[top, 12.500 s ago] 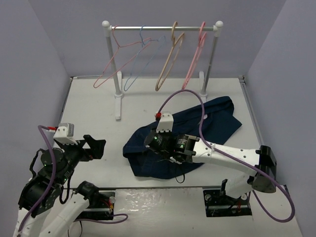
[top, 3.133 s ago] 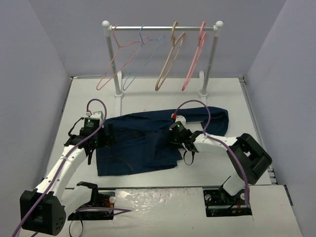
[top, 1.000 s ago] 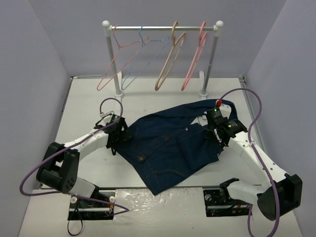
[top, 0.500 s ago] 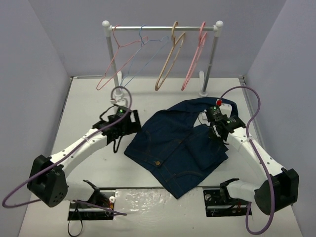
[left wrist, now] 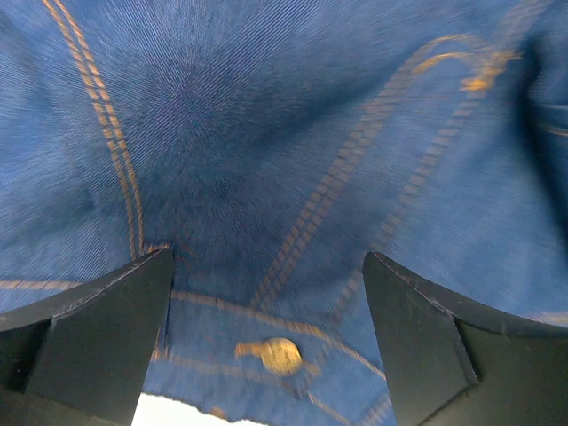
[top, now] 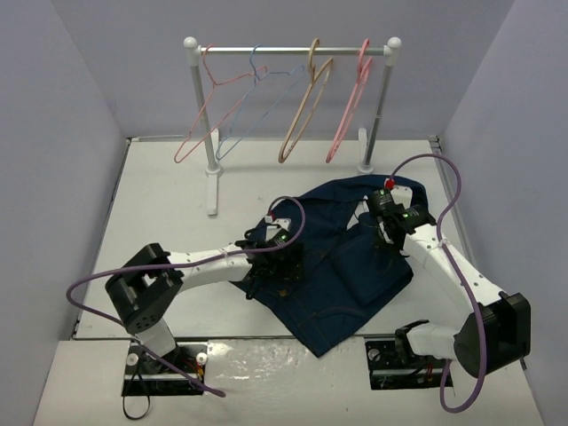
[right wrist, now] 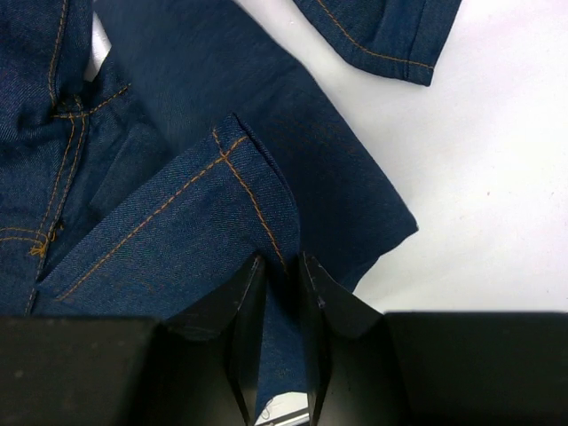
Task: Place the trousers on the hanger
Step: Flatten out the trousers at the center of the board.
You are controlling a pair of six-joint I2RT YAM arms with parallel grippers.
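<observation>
- The trousers (top: 351, 266) lie bunched and folded over on the table (top: 169, 204), right of centre.
- Right gripper (right wrist: 282, 293): jaws nearly together, pinching a stitched fold of leg cloth.
- Left gripper (left wrist: 266, 302): jaws wide apart, holding nothing, poised over the waistband beside its button (left wrist: 280, 355).
- The hangers hang on the rail (top: 293, 51), well apart from the garment.
- Risk: the right pinch catches only a thin fold edge and could slip under load. The left could gather several layers, leaving the legs tangled.
- Orientation, as judged: the long axis runs diagonally, waistband end near-left, legs doubled back toward far-right.
</observation>
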